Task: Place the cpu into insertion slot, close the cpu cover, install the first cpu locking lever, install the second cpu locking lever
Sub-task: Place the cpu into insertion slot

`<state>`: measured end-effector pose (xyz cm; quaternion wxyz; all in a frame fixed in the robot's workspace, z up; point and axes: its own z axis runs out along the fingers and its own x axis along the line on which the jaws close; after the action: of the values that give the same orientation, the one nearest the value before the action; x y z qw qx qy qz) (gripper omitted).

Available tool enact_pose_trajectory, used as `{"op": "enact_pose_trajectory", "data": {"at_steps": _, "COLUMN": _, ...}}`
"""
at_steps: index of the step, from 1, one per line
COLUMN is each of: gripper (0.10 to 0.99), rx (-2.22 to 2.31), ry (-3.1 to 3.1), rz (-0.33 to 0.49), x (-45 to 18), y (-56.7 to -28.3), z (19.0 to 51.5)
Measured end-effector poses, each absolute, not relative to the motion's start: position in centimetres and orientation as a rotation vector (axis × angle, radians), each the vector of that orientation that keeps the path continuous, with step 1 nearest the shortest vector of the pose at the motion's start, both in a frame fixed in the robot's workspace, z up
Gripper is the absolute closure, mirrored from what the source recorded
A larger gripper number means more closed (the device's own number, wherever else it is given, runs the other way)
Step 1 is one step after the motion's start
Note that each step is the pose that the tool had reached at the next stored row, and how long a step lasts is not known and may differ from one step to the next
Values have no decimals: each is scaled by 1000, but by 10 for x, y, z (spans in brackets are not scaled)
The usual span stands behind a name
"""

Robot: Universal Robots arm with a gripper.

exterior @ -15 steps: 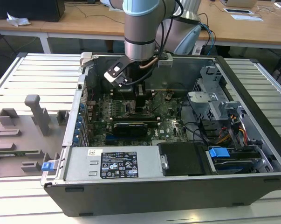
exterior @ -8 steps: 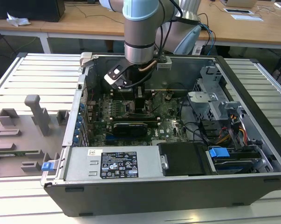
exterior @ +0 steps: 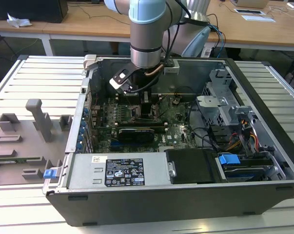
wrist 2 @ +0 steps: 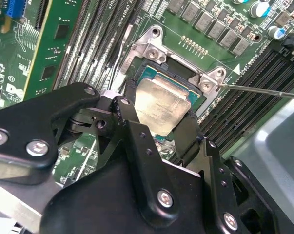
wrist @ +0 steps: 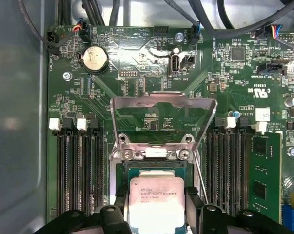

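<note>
exterior view's left: grey fixture plate [exterior: 20, 146] sits outside the pc case [exterior: 186, 204]. mid-frame, your arm [exterior: 147, 34] stands near vertical inside the case, wrist pointing straight down over the motherboard [exterior: 178, 124]. gripper [wrist 2: 156, 117] is open: fingers [wrist 2: 125, 112] sit one by each of two opposite edges of the cpu [wrist: 156, 202], but you're not pinching it. cpu lies flat, square over the insertion slot [wrist: 180, 167]; can't tell if it's fully seated. cpu cover [wrist: 164, 99] stands open just beyond the slot. locking lever [wrist 2: 264, 90] is unlatched, sticking out from the corner bracket. memory slots [wrist: 78, 165] flank the slot on both sides. exterior view's right: drive cage [exterior: 229, 107].
</note>
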<state>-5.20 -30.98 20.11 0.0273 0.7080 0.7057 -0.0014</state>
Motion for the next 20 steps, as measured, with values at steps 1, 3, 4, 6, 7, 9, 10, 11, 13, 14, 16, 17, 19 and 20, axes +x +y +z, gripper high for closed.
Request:
{"op": "enact_pose_trajectory", "data": {"at_steps": 1, "gripper": 541, "rx": 2186, "ry": 2179, "rz": -5, "x": -52, "y": -310, "z": 201}}
{"op": "enact_pose_trajectory", "data": {"at_steps": 3, "gripper": 541, "rx": 2187, "ry": 2179, "rz": -4, "x": -52, "y": -310, "z": 200}}
{"op": "enact_pose_trajectory", "data": {"at_steps": 4, "gripper": 541, "rx": 2187, "ry": 2180, "rz": -4, "x": -52, "y": -310, "z": 200}}
{"op": "enact_pose_trajectory", "data": {"at_steps": 6, "gripper": 541, "rx": 2187, "ry": 2180, "rz": -4, "x": -52, "y": -310, "z": 198}}
{"op": "enact_pose_trajectory", "data": {"at_steps": 7, "gripper": 541, "rx": 2187, "ry": 2180, "rz": -4, "x": -52, "y": -310, "z": 198}}
{"op": "enact_pose_trajectory", "data": {"at_steps": 9, "gripper": 533, "rx": 2187, "ry": 2180, "rz": -3, "x": -52, "y": -310, "z": 197}}
{"op": "enact_pose_trajectory", "data": {"at_steps": 10, "gripper": 471, "rx": 2187, "ry": 2180, "rz": -4, "x": -52, "y": -310, "z": 198}}
{"op": "enact_pose_trajectory", "data": {"at_steps": 11, "gripper": 471, "rx": 2187, "ry": 2180, "rz": -4, "x": -52, "y": -310, "z": 209}}
{"op": "enact_pose_trajectory", "data": {"at_steps": 13, "gripper": 471, "rx": 2187, "ry": 2180, "rz": -4, "x": -52, "y": -310, "z": 214}}
{"op": "enact_pose_trajectory", "data": {"at_steps": 14, "gripper": 471, "rx": 2187, "ry": 2180, "rz": -3, "x": -52, "y": -310, "z": 216}}
{"op": "enact_pose_trajectory", "data": {"at_steps": 16, "gripper": 471, "rx": 2187, "ry": 2180, "rz": -3, "x": -51, "y": -309, "z": 218}}
{"op": "enact_pose_trajectory", "data": {"at_steps": 17, "gripper": 486, "rx": 2187, "ry": 2180, "rz": -3, "x": -52, "y": -309, "z": 219}}
{"op": "enact_pose_trajectory", "data": {"at_steps": 19, "gripper": 675, "rx": 2187, "ry": 2180, "rz": -4, "x": -52, "y": -309, "z": 224}}
{"op": "enact_pose_trajectory", "data": {"at_steps": 20, "gripper": 733, "rx": 2187, "ry": 2180, "rz": -4, "x": -52, "y": -309, "z": 226}}
